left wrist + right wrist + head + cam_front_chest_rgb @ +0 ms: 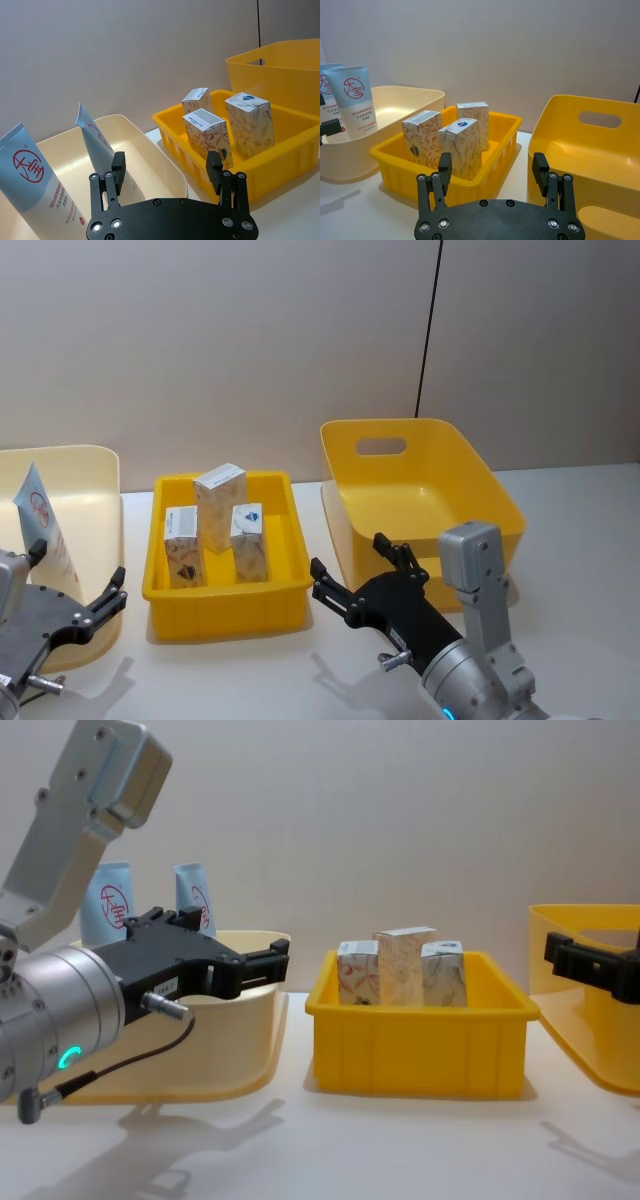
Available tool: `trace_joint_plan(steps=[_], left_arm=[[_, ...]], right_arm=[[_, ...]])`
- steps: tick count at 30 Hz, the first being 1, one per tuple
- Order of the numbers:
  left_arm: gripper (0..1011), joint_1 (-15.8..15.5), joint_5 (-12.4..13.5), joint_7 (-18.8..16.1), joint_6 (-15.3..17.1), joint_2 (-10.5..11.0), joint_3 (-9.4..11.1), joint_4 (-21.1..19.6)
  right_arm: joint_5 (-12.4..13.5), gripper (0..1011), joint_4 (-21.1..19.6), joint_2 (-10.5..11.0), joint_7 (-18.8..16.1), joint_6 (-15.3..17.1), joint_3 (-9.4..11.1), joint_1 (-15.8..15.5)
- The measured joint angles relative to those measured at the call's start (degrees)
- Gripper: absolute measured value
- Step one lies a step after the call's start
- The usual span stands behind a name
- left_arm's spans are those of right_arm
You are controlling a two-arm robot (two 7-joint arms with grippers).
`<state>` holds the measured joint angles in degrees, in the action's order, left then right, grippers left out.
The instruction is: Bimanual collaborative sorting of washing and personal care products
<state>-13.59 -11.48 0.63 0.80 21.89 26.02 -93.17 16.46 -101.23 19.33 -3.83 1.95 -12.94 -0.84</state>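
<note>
Two pale-blue squeeze tubes (35, 175) with a red circled character stand upright in the cream bin (150, 155) on the left; one tube (40, 515) shows in the head view. Three mottled beige cartons (220, 505) stand upright in the shallow yellow tray (225, 605) in the middle. My left gripper (78, 568) hovers open and empty over the cream bin's near right corner, just short of the tubes (115, 905). My right gripper (350, 553) hangs open and empty between the tray and the right yellow bin, pointing toward the cartons (462, 142).
A deep yellow bin (420, 490) with a handle slot sits at the right, with nothing in it. A bare wall runs close behind the bins. White tabletop lies free in front of the tray and bins.
</note>
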Motion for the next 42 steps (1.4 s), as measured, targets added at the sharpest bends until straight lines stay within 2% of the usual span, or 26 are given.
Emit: trace_joint_plan(steps=[28, 33, 42], left_arm=[[1003, 0.05, -0.16, 0.07, 0.11, -0.03, -0.21, -0.02], [1004, 0.16, -1.24, 0.59, 1.0, -0.08, -0.94, -0.16], [1004, 0.12, -4.91, 2.07, 3.51, -0.6, -3.45, 0.11]], right_arm=[[0.0, 1001, 0.0, 0.0, 0.0, 0.0, 0.0, 0.0], [0.0, 1001, 0.0, 0.0, 0.0, 0.0, 0.0, 0.0], [0.0, 1001, 0.0, 0.0, 0.0, 0.0, 0.0, 0.0]])
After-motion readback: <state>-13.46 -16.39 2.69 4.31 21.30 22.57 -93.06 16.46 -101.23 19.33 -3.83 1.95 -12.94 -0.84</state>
